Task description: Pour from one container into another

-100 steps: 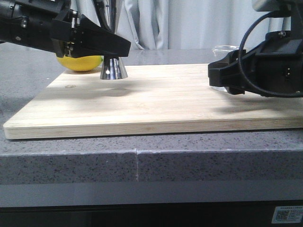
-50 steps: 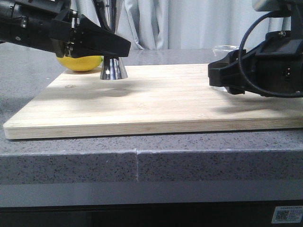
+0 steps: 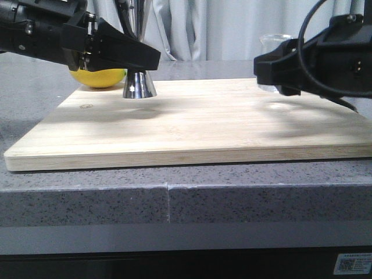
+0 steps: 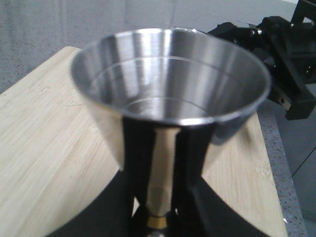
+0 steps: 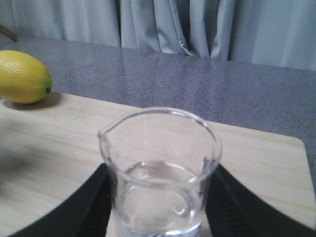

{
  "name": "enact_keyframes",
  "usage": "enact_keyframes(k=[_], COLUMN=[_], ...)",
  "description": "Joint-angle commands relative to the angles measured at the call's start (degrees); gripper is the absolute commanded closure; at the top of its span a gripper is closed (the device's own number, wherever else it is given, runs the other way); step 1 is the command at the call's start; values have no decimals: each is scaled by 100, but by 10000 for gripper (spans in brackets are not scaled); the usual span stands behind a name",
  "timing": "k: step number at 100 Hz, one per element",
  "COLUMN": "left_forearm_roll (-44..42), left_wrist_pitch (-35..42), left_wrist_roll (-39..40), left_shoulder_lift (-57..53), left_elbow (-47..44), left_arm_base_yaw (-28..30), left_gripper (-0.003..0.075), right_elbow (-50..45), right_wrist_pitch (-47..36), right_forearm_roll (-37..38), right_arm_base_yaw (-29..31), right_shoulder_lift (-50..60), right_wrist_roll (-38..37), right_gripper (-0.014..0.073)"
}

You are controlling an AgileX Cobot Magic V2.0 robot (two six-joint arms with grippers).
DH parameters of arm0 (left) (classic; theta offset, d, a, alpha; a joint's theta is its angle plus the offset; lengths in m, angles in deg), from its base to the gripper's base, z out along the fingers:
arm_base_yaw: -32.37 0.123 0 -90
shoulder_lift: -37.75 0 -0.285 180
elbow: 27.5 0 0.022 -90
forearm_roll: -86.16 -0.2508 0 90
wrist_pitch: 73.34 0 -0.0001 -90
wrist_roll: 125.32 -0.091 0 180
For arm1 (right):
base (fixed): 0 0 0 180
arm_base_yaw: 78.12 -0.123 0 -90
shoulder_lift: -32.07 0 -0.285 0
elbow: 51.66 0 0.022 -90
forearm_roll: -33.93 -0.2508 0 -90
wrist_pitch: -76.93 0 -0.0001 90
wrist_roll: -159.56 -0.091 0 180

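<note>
The steel jigger (image 3: 138, 86) is held upright above the back left of the wooden board (image 3: 192, 128). My left gripper (image 3: 139, 57) is shut on its waist; the left wrist view shows the wide cup (image 4: 170, 94) and gold band (image 4: 159, 221) between the fingers. The clear glass beaker (image 5: 160, 173) holds a little clear liquid. My right gripper (image 5: 160, 207) is shut on it and holds it upright above the board's right side, where its rim (image 3: 274, 38) shows behind the black gripper (image 3: 270, 67).
A yellow lemon (image 3: 99, 77) lies behind the jigger at the board's back left corner, also in the right wrist view (image 5: 22, 76). Grey stone counter (image 3: 174, 192) surrounds the board. Curtains hang behind.
My right gripper has lifted the beaker off the board and now holds it higher. The left gripper and jigger have not moved.
</note>
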Motion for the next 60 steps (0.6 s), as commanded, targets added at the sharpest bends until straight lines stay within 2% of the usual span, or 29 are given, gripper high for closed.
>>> enact_keyframes(k=[1, 23, 40, 60], left_forearm_roll=[408, 419, 442, 469], left_wrist_pitch=[-511, -505, -419, -404], left_wrist_roll=[15, 15, 15, 15], left_shoulder_lift=[-320, -320, -320, -320], left_elbow=[159, 159, 159, 159], left_arm_base_yaw=[-66, -277, -485, -674], left_gripper=[687, 687, 687, 687], right_elbow=[258, 775, 1353, 1795], right_wrist_pitch=[-7, 866, 1910, 2459], right_forearm_roll=[125, 425, 806, 1215], right_arm_base_yaw=[17, 17, 17, 17], right_shoulder_lift=[392, 948, 1267, 1529], right_wrist_roll=[110, 306, 306, 306], right_gripper=[358, 358, 358, 358])
